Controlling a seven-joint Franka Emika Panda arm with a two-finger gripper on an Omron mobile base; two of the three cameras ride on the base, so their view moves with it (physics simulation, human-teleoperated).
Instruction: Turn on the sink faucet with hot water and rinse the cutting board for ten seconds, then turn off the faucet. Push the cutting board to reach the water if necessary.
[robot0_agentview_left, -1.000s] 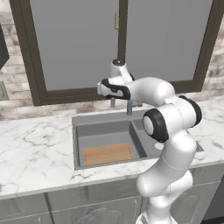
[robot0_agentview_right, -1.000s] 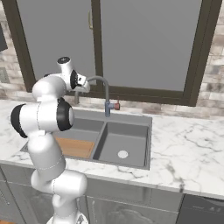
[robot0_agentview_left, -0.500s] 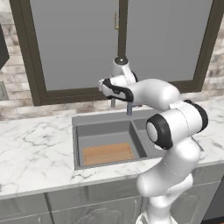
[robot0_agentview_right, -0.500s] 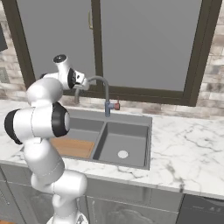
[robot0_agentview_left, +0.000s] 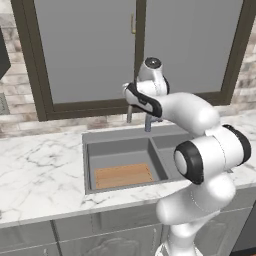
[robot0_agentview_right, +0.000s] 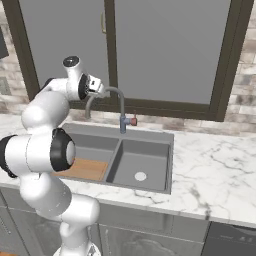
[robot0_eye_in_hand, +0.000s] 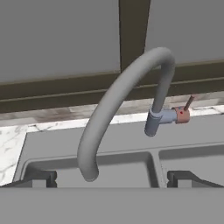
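Observation:
The sink faucet arches close in front of my gripper, its spout mouth low between my two dark fingertips. Its reddish-tipped lever sticks out at the base, off to the right. My gripper hangs open and empty beside the top of the sink faucet, left of the arch, and apart from the lever. In the left base view my gripper hovers above the spout. The cutting board lies flat in the sink's larger basin. No water shows.
A dark-framed window runs along the wall right behind the faucet. Marble counter surrounds the sink. The smaller basin has a round white drain. My own elbow stands over the sink's near right side.
My hand has risen slightly beside the faucet's arch while the elbow swung lower. The jaws stayed open. The cutting board and the lever have not moved.

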